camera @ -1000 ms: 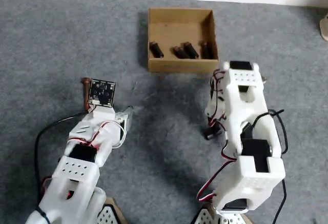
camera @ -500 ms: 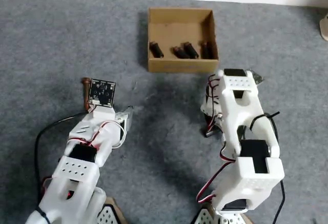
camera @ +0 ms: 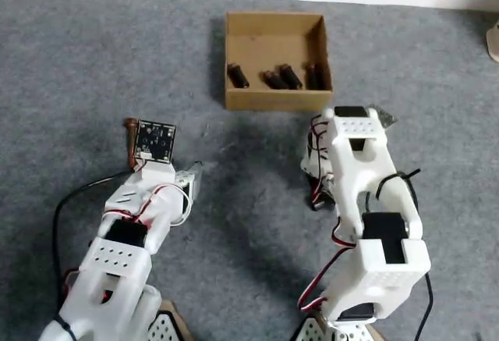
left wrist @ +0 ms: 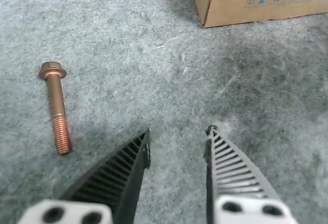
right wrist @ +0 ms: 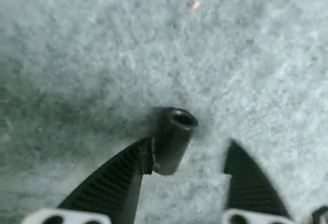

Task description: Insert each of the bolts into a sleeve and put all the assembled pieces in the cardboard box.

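The right pincer (right wrist: 190, 143) is half open around a sleeve (right wrist: 173, 139). The sleeve stands tilted on the carpet (right wrist: 77, 55) between the jaws, touching one finger and apart from the other, so nothing is gripped yet. The left pincer (left wrist: 178, 130) is open too and holds nothing. It sits low over the carpet, and a bolt (left wrist: 55, 108) lies flat just beside it, to its left in the high view.

The box (camera: 273, 99) sits at the far middle of the carpet, with four dark pieces (camera: 274, 79) in a row along its near wall. They look like finished assemblies, though they are too small to tell whether each carries a bolt.

Most of the job seems done. One bolt and one sleeve lie loose, to be picked up, joined and put in the box.
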`<state>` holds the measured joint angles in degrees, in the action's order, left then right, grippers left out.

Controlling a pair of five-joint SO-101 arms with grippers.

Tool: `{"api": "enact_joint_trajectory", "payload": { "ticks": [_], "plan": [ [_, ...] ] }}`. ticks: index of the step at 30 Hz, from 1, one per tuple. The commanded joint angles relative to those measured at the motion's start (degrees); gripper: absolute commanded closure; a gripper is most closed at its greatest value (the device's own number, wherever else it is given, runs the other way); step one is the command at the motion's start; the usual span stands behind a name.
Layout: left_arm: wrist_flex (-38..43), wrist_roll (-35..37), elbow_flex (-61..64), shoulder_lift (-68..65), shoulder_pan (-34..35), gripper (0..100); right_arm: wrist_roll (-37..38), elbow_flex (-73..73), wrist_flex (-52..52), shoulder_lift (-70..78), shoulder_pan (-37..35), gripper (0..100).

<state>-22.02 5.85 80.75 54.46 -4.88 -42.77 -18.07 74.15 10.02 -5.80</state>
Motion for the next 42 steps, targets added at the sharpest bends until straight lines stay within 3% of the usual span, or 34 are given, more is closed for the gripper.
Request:
{"api": "enact_joint_trajectory", "payload": {
  "ticks": [1, 8, 18, 25, 36, 42],
  "plan": [
    [1.32, -0.53, -0.31, 1.1, 0.31, 83, -0.7, -3.47, -6.29, -2.59, 0.04, 99.8],
    [1.32, -0.53, -0.31, 1.1, 0.31, 83, -0.62, -12.88, -18.15, -2.68, 0.04, 98.8],
    [0.7, -0.09, -1.54, 1.1, 0.57, 83, -0.26, -14.02, -18.33, -3.21, 0.04, 99.5],
    [-12.84, 5.01, -9.27, 1.1, 0.75, 83, -0.62, -14.46, -18.77, -10.59, -2.33, 99.5],
    [-17.23, 7.3, -17.63, 0.66, 13.41, 83, -0.18, -30.29, -28.26, -21.14, -7.34, 99.5],
    [-25.41, 5.01, -31.87, -14.9, 15.6, 82, -0.18, -34.68, -31.78, -25.63, -7.6, 99.5]
  ]
}}
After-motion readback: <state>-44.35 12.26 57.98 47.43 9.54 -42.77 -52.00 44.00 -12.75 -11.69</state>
